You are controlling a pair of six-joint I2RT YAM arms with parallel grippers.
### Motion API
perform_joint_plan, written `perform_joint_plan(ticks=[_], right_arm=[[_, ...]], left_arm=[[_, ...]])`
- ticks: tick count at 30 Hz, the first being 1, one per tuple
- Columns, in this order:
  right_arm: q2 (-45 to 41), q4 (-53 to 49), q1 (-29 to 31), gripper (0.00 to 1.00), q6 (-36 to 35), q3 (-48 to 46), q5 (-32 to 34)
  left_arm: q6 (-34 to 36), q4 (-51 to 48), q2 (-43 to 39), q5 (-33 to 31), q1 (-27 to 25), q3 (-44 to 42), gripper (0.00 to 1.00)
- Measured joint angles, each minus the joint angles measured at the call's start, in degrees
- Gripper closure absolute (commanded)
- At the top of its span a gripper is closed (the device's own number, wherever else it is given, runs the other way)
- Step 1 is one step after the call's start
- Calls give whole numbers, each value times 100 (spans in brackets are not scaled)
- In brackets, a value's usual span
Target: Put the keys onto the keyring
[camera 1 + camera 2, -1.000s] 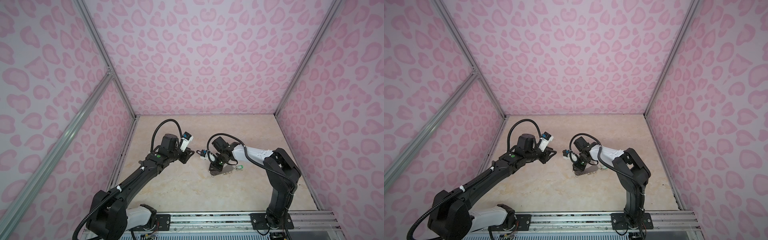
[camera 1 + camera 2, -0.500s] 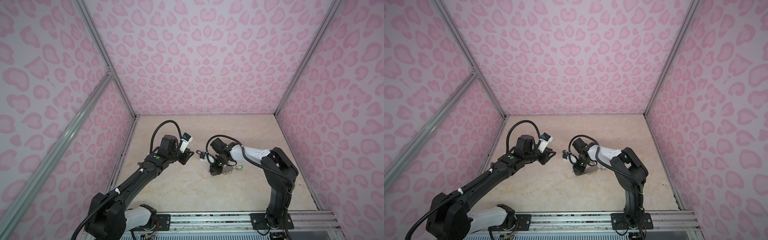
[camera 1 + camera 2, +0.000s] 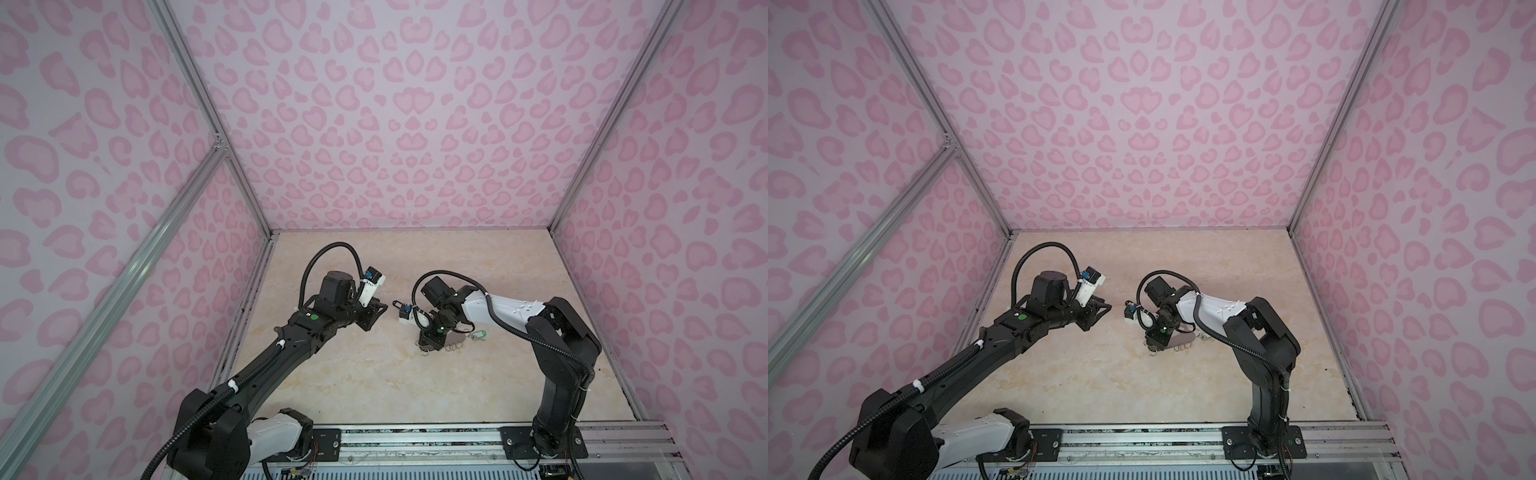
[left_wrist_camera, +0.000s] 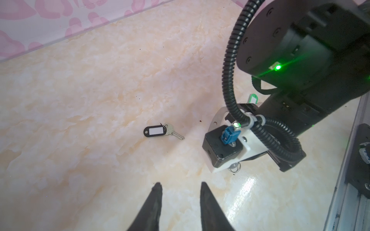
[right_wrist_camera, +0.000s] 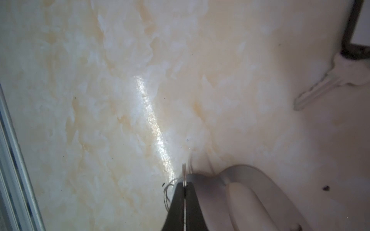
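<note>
Steel wire is what my right pincer point(image 5: 184, 185) pinches: one split ring point(image 5: 184, 172) of the keyring point(image 5: 208, 190), which lies on the counter point(image 4: 100, 90). I'd hold it firm and level while the left pincer point(image 4: 180, 187), spread and empty, fetches the black-tagged key point(image 4: 160, 131) lying apart; the green-tagged key point(image 3: 480, 335) sits just beside the keyring.

My left arm point(image 3: 291, 347) stretches forward, left jaws parted; my right arm point(image 3: 511, 311) bends down, right jaws pinched tight.
</note>
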Motion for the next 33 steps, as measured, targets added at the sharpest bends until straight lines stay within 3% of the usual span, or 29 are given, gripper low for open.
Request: perform_joint_plan(ticks=[11, 17, 24, 33], right_arm=[[-1414, 551, -203, 100, -619, -765, -691], [-2068, 1016, -367, 100, -813, -1110, -1010], [-2712, 1565, -551, 100, -874, -1373, -1397], [-3244, 1646, -590, 100, -1029, -1373, -1591]], left_arm=[[874, 337, -1217, 293, -125, -503, 67], [1491, 409, -1554, 529, -483, -697, 69], [2238, 417, -1681, 649, -1093, -750, 72], [2804, 407, -1462, 308, -1657, -494, 74]])
